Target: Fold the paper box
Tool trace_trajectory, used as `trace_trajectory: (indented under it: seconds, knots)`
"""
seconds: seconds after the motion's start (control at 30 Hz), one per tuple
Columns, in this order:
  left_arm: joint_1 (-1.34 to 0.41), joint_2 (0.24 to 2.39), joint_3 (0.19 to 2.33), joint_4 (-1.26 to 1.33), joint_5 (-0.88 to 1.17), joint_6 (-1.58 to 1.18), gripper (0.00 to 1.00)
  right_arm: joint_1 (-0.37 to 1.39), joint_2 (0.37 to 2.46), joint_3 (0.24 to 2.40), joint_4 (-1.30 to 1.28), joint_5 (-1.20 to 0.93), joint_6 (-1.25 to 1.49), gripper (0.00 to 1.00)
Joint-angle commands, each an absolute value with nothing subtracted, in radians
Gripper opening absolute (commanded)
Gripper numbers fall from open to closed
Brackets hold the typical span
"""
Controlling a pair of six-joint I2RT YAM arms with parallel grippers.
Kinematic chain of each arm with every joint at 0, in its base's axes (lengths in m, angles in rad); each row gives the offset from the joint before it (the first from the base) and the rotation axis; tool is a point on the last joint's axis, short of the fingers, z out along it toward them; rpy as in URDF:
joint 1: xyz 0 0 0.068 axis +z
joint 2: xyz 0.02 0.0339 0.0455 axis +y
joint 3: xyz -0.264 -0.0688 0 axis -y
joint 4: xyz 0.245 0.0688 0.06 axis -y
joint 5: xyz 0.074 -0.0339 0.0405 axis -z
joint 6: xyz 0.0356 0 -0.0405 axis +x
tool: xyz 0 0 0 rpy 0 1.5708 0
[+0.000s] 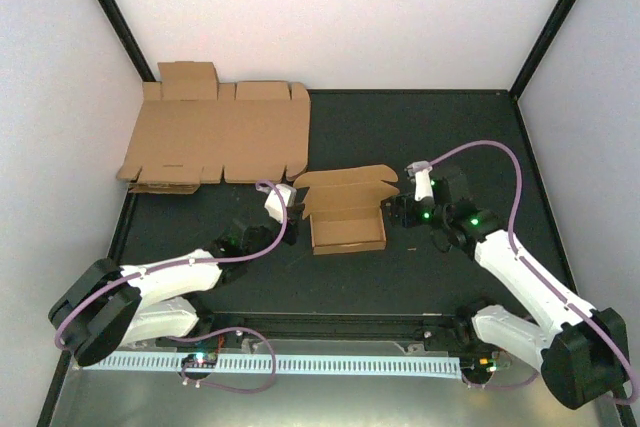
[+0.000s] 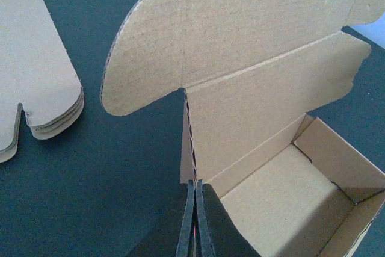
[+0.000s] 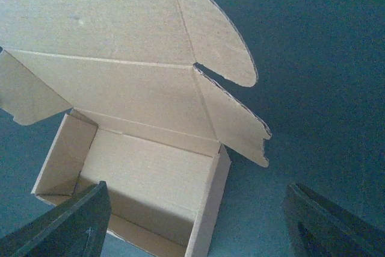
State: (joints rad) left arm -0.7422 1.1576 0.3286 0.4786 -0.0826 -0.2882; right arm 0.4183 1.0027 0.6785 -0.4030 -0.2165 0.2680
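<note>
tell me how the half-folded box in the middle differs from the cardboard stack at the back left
The paper box is folded into a tray with walls and a raised lid; the cardboard stack lies flat and unfolded. The paper box has a far smaller footprint than the cardboard stack. The paper box is one piece; the cardboard stack shows several layers at its edge. Both are plain brown corrugated cardboard with flaps.

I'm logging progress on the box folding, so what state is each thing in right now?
paper box: half-folded, tray walls up, lid open and standing.
flat cardboard sheets: unfolded, stacked flat at the back left.
left end effector: shut, at the box's left side.
right end effector: open, by the box's right side, holding nothing.
</note>
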Motion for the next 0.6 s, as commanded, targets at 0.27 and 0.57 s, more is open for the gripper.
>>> trace_trajectory:
  seconds: [0.27,0.57]
  knots:
    - [-0.753,1.148,0.340,0.488,-0.081,-0.275,0.02,0.378,1.077,0.628,-0.134,-0.252,0.226,0.85]
    - [-0.753,1.142,0.339,0.481,-0.091,-0.271,0.02,0.316,1.180,0.650,-0.078,-0.344,0.204,0.73]
